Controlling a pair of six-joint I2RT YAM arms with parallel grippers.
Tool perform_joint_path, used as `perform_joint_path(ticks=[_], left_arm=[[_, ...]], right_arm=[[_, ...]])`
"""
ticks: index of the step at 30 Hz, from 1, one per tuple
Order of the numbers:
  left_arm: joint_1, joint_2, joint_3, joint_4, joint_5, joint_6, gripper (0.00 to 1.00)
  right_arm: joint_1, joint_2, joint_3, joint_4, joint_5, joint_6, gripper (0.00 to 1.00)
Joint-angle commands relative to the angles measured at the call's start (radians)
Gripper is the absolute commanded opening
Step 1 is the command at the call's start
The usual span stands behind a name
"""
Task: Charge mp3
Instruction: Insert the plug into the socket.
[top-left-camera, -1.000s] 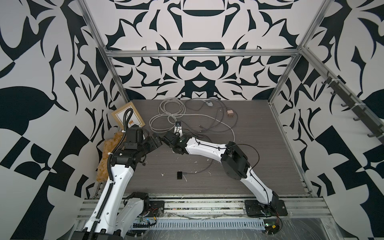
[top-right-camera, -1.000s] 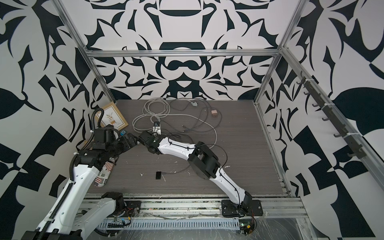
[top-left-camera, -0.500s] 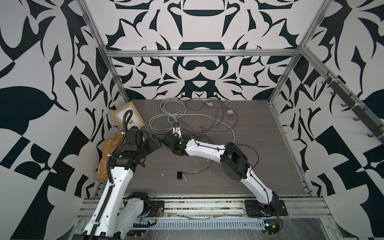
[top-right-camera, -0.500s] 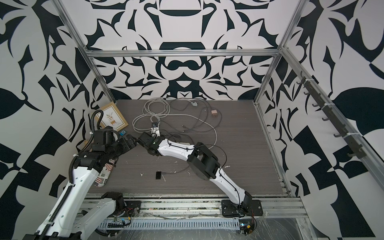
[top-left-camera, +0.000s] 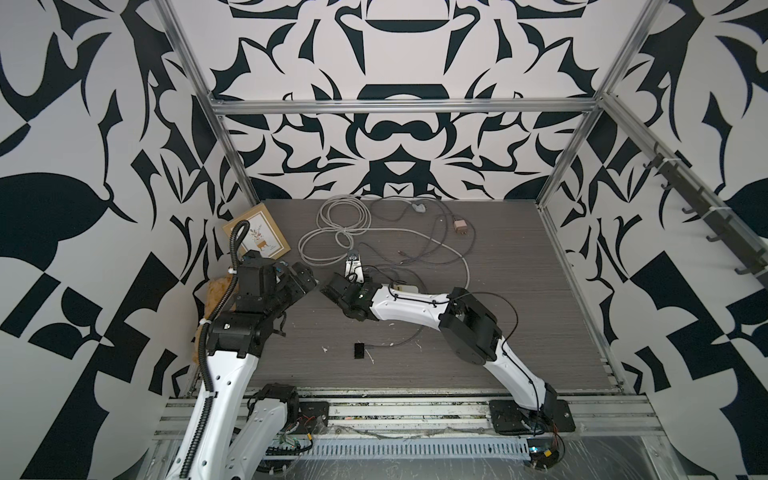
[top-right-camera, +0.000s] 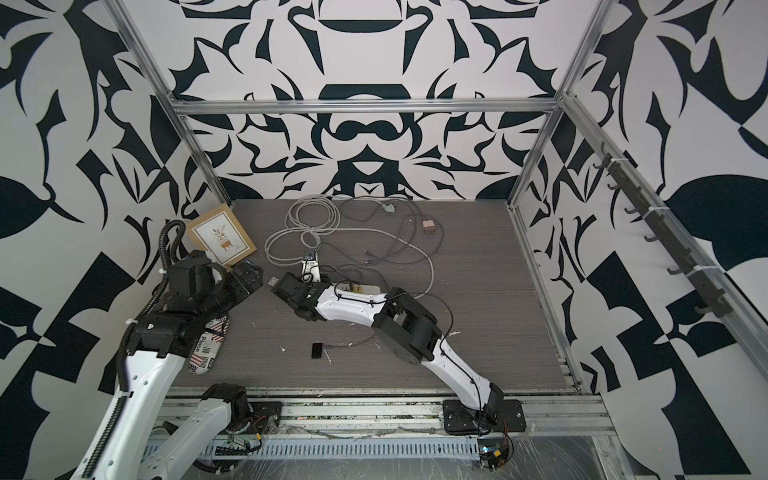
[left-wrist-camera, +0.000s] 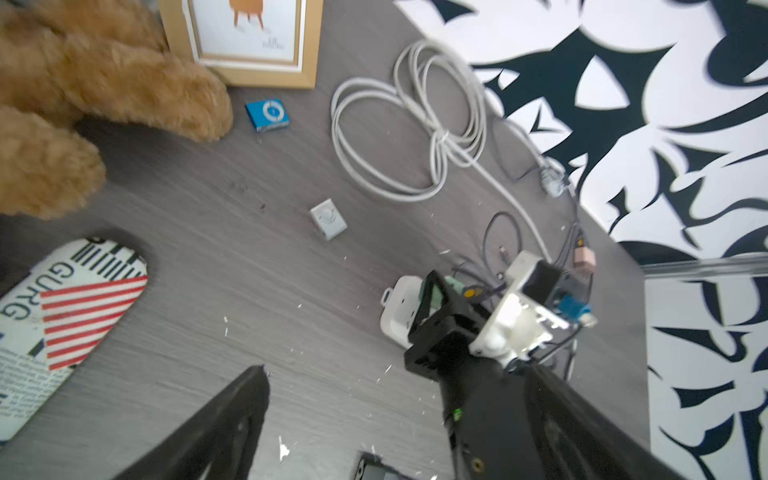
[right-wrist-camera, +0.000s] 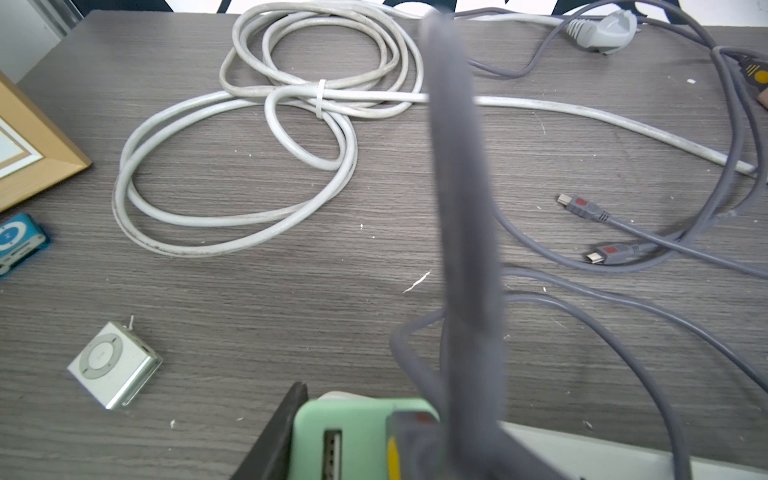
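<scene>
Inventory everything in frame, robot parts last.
picture frame: 1, wood, far left
plush toy: 1, tan, left edge
mp3: 1, blue, beside plush paw
second player: 1, silver, centre-left
sandal: 1, printed, near left
thick cable: 1, white, far centre
thin cables: several, grey, centre
wall plug: 1, grey, far edge
pink charger: 1, pink, far centre-right
green charger: 1, green, held
power strip: 1, white, centre
small device: 1, black, near centre
left claw: open
right claw: shut on green charger

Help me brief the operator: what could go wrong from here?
1. A silver player lies nearer the right claw than the blue mp3: easy mix-up.
2. The blue mp3 sits close to the plush paw and frame, crowding the open left claw.
3. The gray cable from the green charger cube in the right claw could snag.
</scene>
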Motion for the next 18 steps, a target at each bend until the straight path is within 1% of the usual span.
perform_joint_path(ticks=[1,4,8,11,14,17,18], left_arm=[[0.008,-0.020,0.092,-0.044,-0.034,-0.043,0.99],[0.008,-0.015,0.144,-0.057,-0.013,-0.042,1.00],[0.009,-0.021,0.158,-0.061,0.014,-0.046,1.00],[0.008,-0.047,0.115,-0.044,0.023,-0.058,1.00],[0.009,-0.081,0.055,-0.018,0.038,-0.077,1.00],[0.009,-0.115,-0.009,0.013,0.054,-0.096,0.99],[0.009,-0.124,-0.027,0.020,0.055,-0.104,0.99]], right_arm=[[0.033,0.072,-0.073,-0.142,-0.168,0.018,0.00],[0.035,0.065,-0.103,-0.109,-0.193,0.021,0.00],[0.044,0.076,-0.115,-0.115,-0.221,0.029,0.00],[0.046,0.057,-0.171,-0.068,-0.242,0.053,0.00],[0.046,0.061,-0.171,-0.079,-0.244,0.062,0.00],[0.045,0.060,-0.198,-0.043,-0.263,0.052,0.00],[0.045,0.070,-0.183,-0.068,-0.265,0.045,0.00]])
